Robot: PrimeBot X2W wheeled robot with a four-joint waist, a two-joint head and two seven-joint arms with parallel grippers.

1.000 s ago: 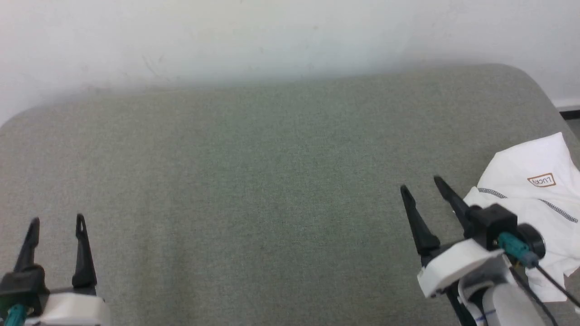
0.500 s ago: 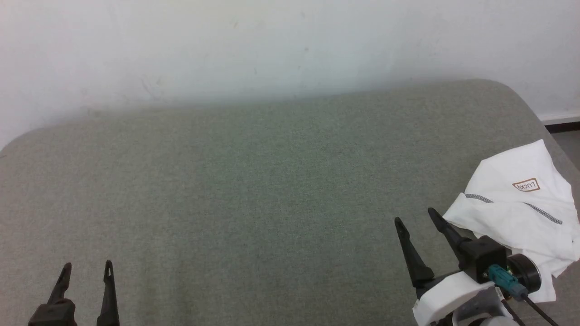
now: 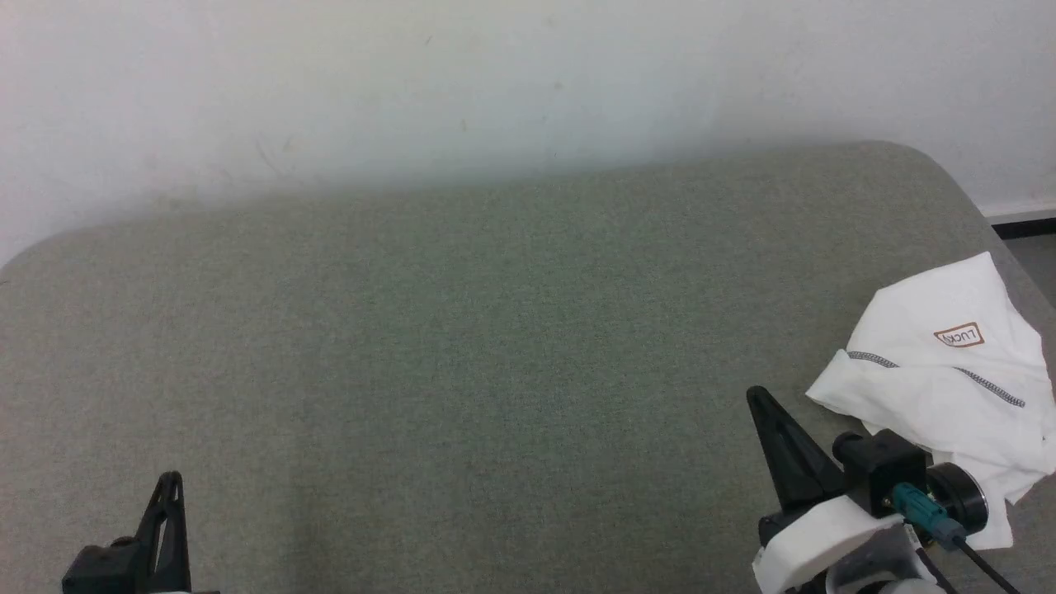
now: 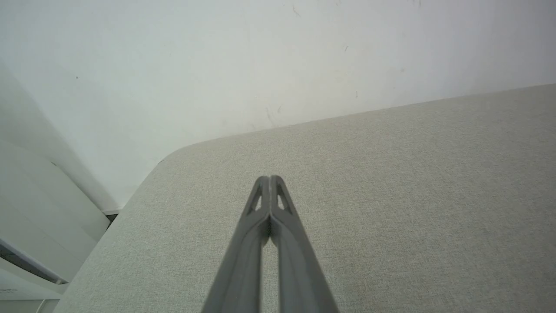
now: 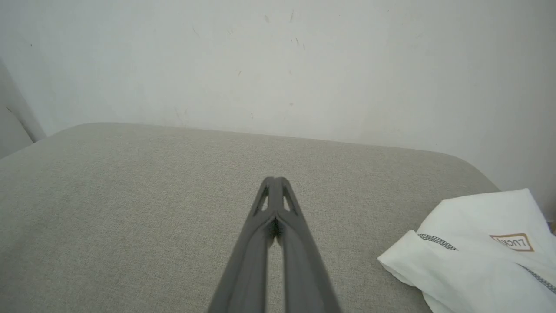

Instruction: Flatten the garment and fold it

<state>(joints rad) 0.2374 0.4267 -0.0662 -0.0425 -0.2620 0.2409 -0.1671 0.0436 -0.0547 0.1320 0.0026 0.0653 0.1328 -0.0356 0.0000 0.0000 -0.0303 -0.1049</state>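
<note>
Here the white garment (image 3: 932,367) lies crumpled, left tool (image 4: 270,178) and right tool (image 5: 275,179) pinched together, empty

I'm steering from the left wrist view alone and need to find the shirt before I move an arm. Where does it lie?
Observer: The shirt lies crumpled at the right end of the cushion, to the right of the right claw.
Operator: Is that claw holding it?
Observer: No. The right claw is shut on nothing, and its tips point over bare cushion, apart from the cloth.
Operator: Which face of the shirt is up?
Observer: A small brown-edged logo patch faces up, with a grey stitched seam running just below it.
</note>
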